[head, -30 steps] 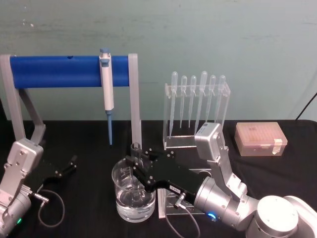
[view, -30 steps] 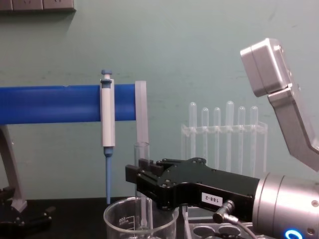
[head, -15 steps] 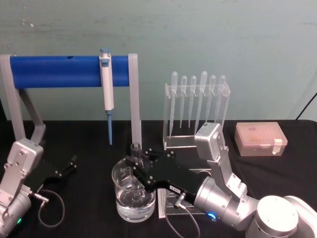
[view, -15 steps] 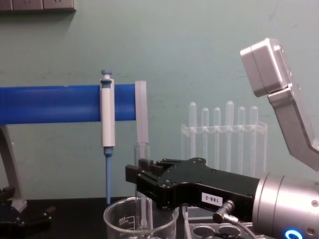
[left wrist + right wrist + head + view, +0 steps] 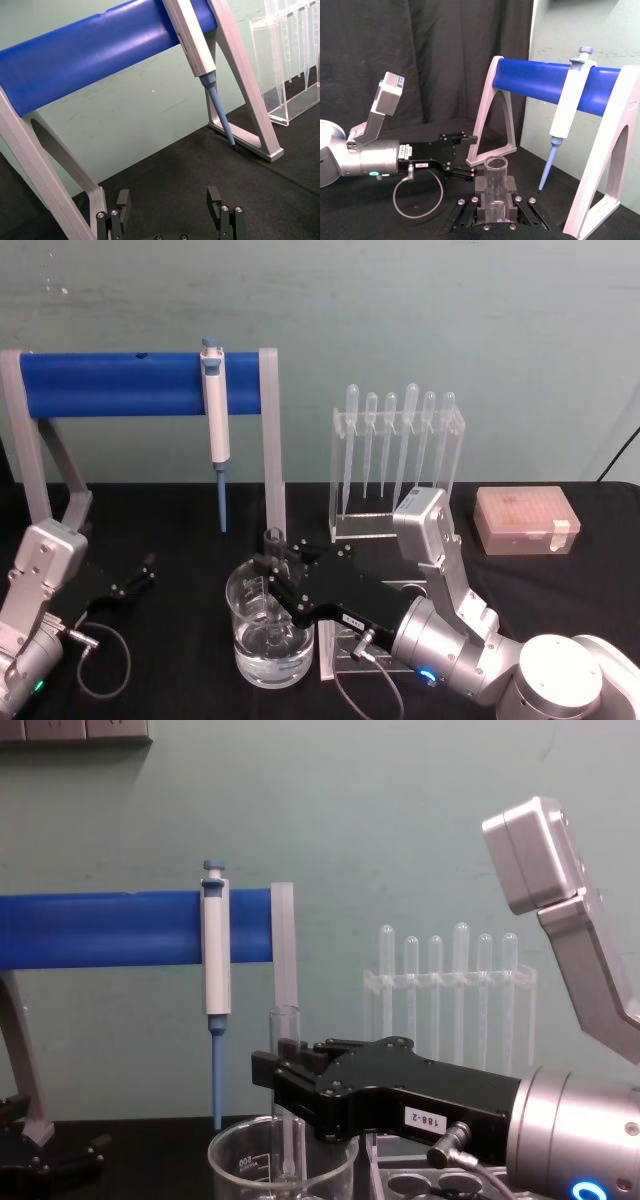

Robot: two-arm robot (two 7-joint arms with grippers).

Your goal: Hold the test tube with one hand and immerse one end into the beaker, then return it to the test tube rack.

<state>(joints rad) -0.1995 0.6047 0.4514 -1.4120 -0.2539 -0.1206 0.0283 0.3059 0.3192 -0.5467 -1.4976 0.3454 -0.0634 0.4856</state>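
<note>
The test tube (image 5: 284, 1030) stands upright with my right gripper (image 5: 283, 1072) shut on its upper part. Its lower part (image 5: 287, 1152) reaches down inside the clear glass beaker (image 5: 238, 1162). In the head view the beaker (image 5: 252, 618) holds water in its bottom third, and the tube's rim (image 5: 272, 535) shows above the black right gripper (image 5: 279, 573). I cannot tell whether the tube's tip touches the water. The right wrist view looks down on the tube (image 5: 495, 186) between two black fingers (image 5: 480, 189). My left gripper (image 5: 132, 578) is parked open at the left, its fingers (image 5: 122, 202) wide apart.
A blue bar stand (image 5: 120, 383) holds a white-and-blue pipettor (image 5: 215, 420) behind the beaker. A clear rack of plastic pipettes (image 5: 398, 455) stands at the back right, with an orange tip box (image 5: 525, 520) beyond it. A low clear holder (image 5: 338, 658) lies under my right arm.
</note>
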